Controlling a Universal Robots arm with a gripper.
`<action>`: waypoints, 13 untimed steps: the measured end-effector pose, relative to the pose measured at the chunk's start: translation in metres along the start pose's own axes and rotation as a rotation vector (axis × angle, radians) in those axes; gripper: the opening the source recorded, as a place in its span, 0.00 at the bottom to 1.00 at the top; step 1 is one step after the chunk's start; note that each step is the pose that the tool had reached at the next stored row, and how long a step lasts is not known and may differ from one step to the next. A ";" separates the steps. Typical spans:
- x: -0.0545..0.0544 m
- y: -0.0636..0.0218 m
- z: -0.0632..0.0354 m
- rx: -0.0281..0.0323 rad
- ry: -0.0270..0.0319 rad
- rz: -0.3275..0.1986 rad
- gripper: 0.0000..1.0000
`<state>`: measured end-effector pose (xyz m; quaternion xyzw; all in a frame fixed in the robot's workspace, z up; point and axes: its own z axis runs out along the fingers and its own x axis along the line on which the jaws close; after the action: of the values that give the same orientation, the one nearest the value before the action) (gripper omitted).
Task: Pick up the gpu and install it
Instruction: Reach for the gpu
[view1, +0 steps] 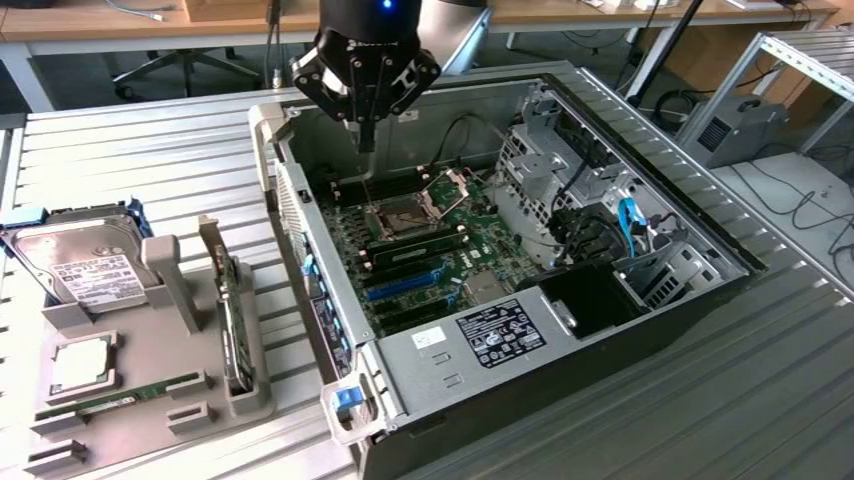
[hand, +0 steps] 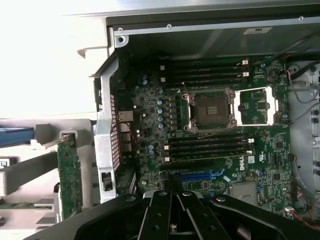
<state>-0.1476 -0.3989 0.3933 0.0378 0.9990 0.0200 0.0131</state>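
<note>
Grey holder (view1: 160, 275) props the gpu (view1: 238, 330) on edge, likely for an easy top grasp, while the empty gripper (view1: 367, 128), pinched closed, hangs over the case (view1: 300, 200).

Ribbed metal tabletop (view1: 147, 160) underneath. Beyond the fingers (view1: 364, 125): wood-topped desks (view1: 120, 20), office chair base (view1: 187, 68) below them. Well off to the exterior view's right of the fingers: aluminium frame (view1: 781, 60), grey box (view1: 738, 125), cables (view1: 807, 205) on pale floor (view1: 761, 185). Uneven light.
</note>
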 end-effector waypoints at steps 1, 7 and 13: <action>0.000 0.0000 0.0000 0.0001 0.0000 0.000 0.11; 0.004 -0.0003 -0.0001 0.0010 -0.0001 0.000 0.11; 0.007 -0.0005 -0.0002 0.0016 -0.0002 0.000 0.11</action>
<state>-0.1544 -0.3989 0.3933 0.0378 0.9990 0.0192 0.0132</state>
